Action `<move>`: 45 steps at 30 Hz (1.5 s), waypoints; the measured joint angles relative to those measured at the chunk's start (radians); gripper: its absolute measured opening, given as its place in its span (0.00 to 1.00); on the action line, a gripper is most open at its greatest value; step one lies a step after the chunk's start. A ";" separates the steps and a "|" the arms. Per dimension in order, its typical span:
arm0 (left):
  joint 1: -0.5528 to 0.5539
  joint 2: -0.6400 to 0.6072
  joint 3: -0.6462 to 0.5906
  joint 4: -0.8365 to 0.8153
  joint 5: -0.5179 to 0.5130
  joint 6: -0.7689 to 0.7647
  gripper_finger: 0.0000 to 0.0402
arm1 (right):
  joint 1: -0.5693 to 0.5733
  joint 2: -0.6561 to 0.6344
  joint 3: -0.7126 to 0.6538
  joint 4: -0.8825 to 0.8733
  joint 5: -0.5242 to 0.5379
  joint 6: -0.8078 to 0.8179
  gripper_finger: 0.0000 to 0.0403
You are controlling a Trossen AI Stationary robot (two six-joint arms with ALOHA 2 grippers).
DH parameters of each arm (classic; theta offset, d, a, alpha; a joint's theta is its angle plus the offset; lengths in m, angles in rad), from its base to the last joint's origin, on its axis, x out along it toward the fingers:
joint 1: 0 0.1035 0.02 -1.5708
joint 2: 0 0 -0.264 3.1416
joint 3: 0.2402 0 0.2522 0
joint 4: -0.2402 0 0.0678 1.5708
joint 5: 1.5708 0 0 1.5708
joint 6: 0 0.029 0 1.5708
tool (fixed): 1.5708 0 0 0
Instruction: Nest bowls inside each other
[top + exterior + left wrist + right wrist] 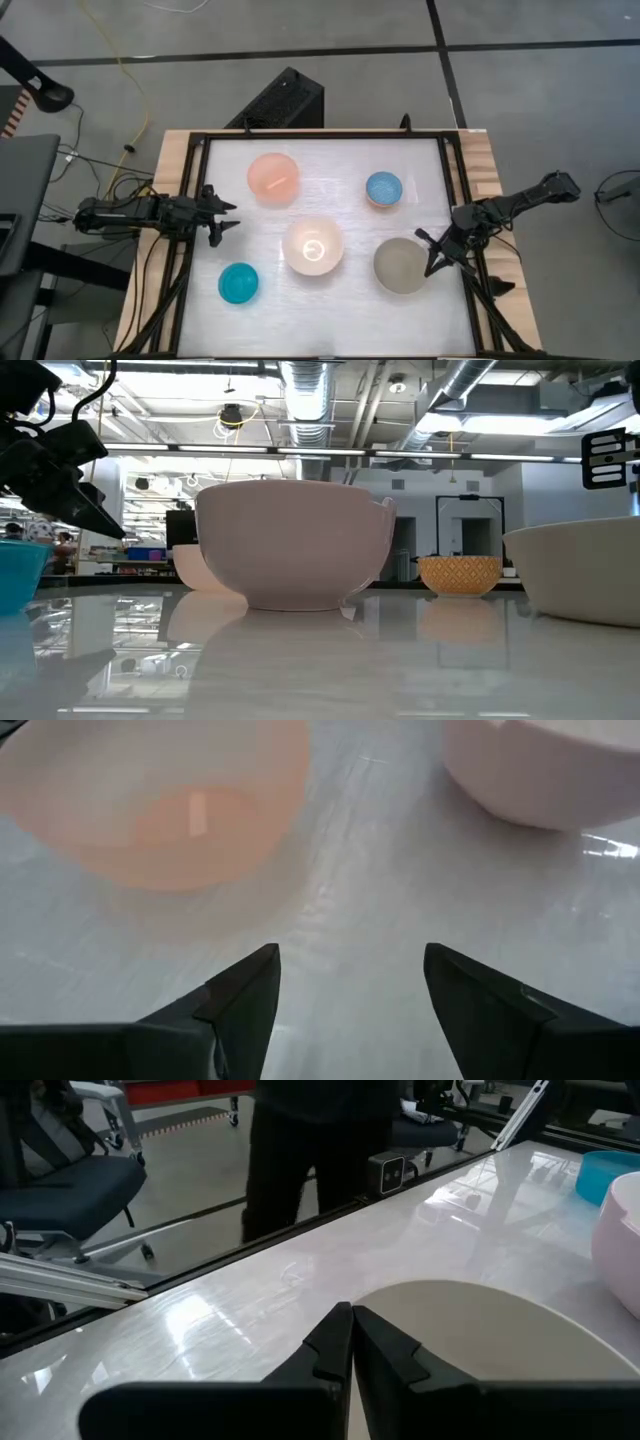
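Note:
Five bowls rest on their bases on the white table. The salmon-pink one [273, 178] and the light-blue one [383, 189] are at the far side. The cream-white one [313, 246] is in the middle, the grey-beige one [401, 265] to its right, and the teal one [238, 284] at the near left. My left gripper [225, 218] hovers open at the left, pointing between the salmon-pink bowl [160, 800] and the cream-white bowl [540, 770]. My right gripper [430, 255] is shut, above the grey-beige bowl's right rim [480, 1330] and clear of it [610, 460].
A black frame [192, 190] runs around the table, with wooden strips [492, 170] outside it. Bare table lies along the near edge between the teal and grey-beige bowls. An office chair [60, 1170] and dark legs [310, 1140] stand beyond the table.

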 joint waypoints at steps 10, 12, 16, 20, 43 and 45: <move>0.000 0.000 -0.004 0.123 -0.029 -0.549 0.59 | 0.000 0.000 0.002 -0.018 -0.006 -0.030 0.12; 0.000 0.001 -0.008 0.161 -0.128 -0.605 0.59 | 0.000 0.000 0.002 -0.020 -0.004 -0.071 0.12; 0.001 0.001 -0.008 0.260 -0.284 -0.827 0.59 | -0.015 0.000 -0.001 0.005 0.179 -0.177 0.12; 0.000 0.002 -0.007 0.278 -0.376 -0.978 0.59 | -0.049 0.000 -0.003 0.127 0.446 -0.301 0.12; 0.006 0.063 0.004 0.791 -0.359 -0.258 0.59 | -0.256 0.077 -0.001 0.837 0.937 -0.080 0.12; 0.018 0.081 0.028 0.757 -0.337 -0.212 0.59 | -0.290 0.108 -0.001 0.930 1.014 0.127 0.12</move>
